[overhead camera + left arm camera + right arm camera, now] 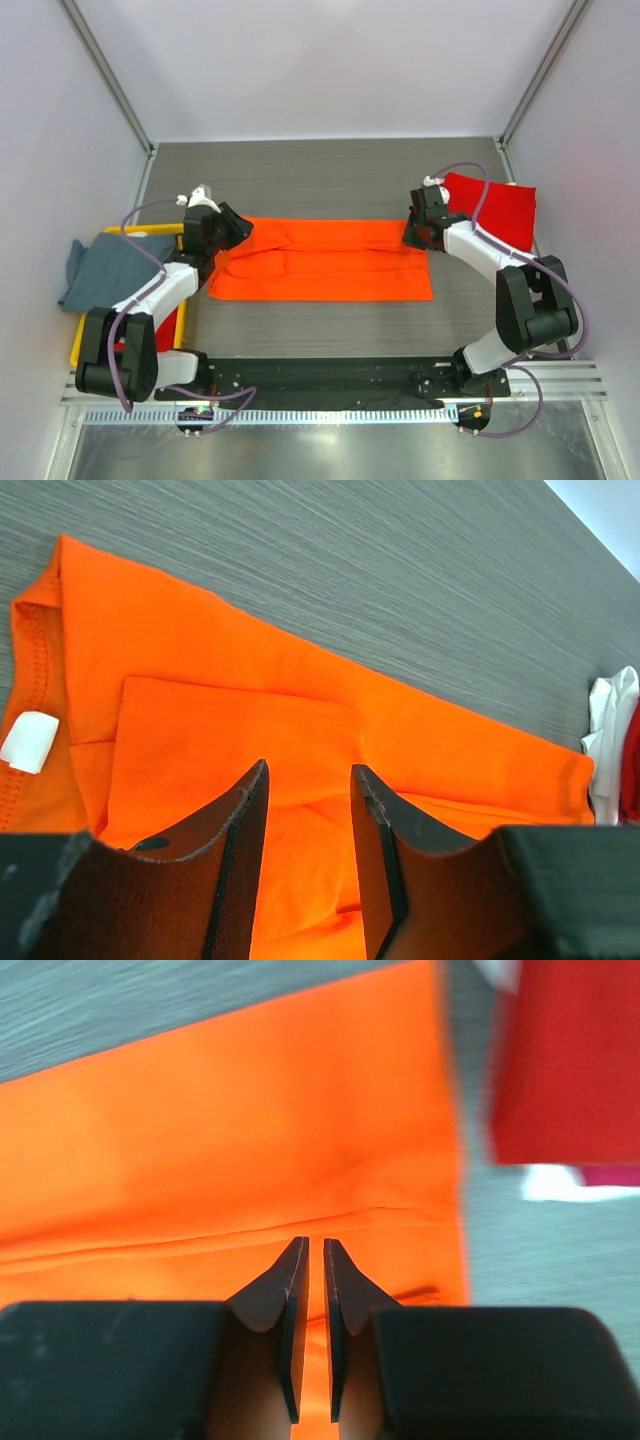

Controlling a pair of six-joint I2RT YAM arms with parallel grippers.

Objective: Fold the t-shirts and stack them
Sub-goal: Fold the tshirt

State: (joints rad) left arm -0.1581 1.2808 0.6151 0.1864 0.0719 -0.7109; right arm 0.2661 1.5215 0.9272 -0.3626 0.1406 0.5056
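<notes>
The orange t-shirt (322,260) lies as a long folded strip across the table's middle. It also shows in the left wrist view (250,670) and the right wrist view (220,1130). My left gripper (226,232) is open just over the shirt's left end, with orange cloth seen between the fingers (240,850). My right gripper (418,236) is at the shirt's right end, its jaws nearly closed with orange cloth in the narrow gap (312,1260). A red t-shirt (497,207) lies folded at the back right. A grey-blue t-shirt (108,268) hangs over the bin at the left.
A yellow bin (82,340) stands at the left edge under the grey-blue shirt, with something red inside. White cloth (610,730) lies beside the red shirt (570,1060). Enclosure walls stand close on the left, right and back.
</notes>
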